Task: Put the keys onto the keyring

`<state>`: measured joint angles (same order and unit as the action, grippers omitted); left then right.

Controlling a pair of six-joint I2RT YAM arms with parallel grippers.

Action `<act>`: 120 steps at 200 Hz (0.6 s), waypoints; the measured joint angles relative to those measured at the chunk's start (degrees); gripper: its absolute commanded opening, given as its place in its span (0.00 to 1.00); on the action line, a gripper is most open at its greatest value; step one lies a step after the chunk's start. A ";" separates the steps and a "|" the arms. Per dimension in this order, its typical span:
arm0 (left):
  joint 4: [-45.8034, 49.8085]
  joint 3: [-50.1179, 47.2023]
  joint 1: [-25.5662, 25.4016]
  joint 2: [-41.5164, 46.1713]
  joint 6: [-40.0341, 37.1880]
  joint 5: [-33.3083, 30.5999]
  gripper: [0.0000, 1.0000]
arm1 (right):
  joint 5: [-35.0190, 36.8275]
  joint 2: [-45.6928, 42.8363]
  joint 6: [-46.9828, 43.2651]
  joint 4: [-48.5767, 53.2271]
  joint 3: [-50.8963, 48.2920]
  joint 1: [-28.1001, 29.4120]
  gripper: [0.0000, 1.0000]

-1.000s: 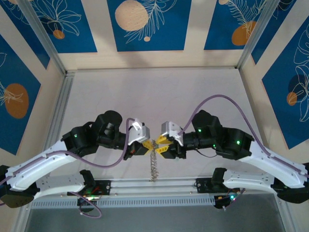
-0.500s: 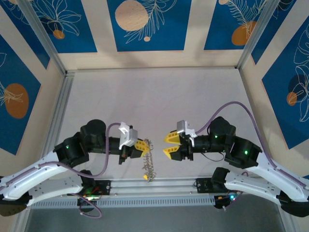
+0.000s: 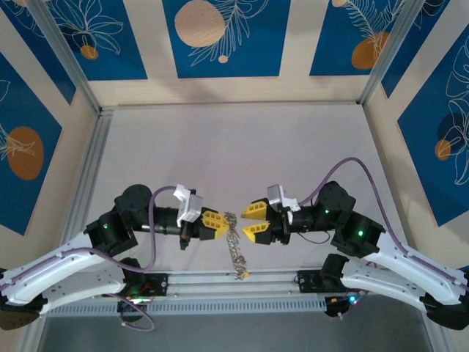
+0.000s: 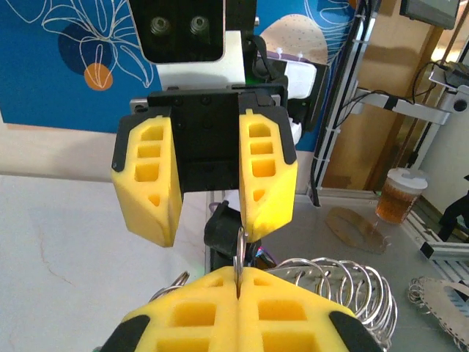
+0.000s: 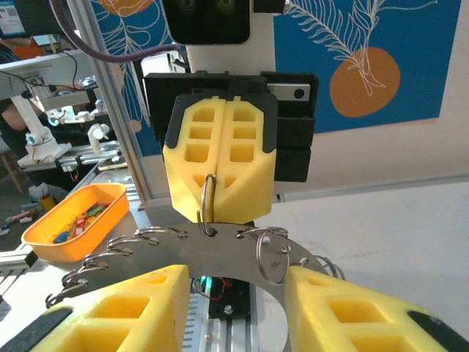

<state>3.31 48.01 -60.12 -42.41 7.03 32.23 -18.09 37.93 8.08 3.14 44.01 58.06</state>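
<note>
The keyring point(image 5: 220, 253) is a flat grey metal ring with several small split rings threaded through holes along its rim. My left gripper point(image 3: 220, 224) is shut on one split ring point(image 5: 207, 205), and the keyring point(image 3: 234, 246) hangs below it with a small yellow bit at its low end. In the left wrist view my left gripper point(image 4: 238, 275) pinches that thin ring edge-on. My right gripper point(image 3: 249, 221) faces it, open. Its fingers point(image 5: 139, 308) stand short of the plate and close to it. Keys with coloured heads seem to lie in an orange tray point(image 5: 44, 231).
The grey tabletop point(image 3: 234, 147) stretches beyond the grippers to the back wall. An aluminium rail point(image 3: 234, 282) runs along the near edge under the hanging keyring. The orange tray sits off the table's side, past a frame post point(image 5: 117, 110).
One second ago both grippers met at the keyring, then drew apart with the ring staying in the left gripper. Both have since moved back toward the middle, the ring swinging right.
</note>
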 measured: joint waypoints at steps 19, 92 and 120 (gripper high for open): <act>-1.14 -0.31 0.00 -0.07 0.20 0.35 0.00 | -0.44 0.24 0.76 -3.30 -1.55 0.04 0.39; -4.63 -1.09 0.00 -0.42 1.49 0.39 0.00 | -1.70 0.68 1.84 -11.21 -3.21 1.29 0.39; -5.38 -1.53 0.00 -0.90 1.68 0.46 0.00 | -1.70 1.73 2.05 -12.92 -3.37 1.64 0.37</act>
<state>-2.07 46.48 -60.12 -43.31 8.71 32.69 -19.79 39.66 10.13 -9.78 40.64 59.70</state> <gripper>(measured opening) 0.040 0.382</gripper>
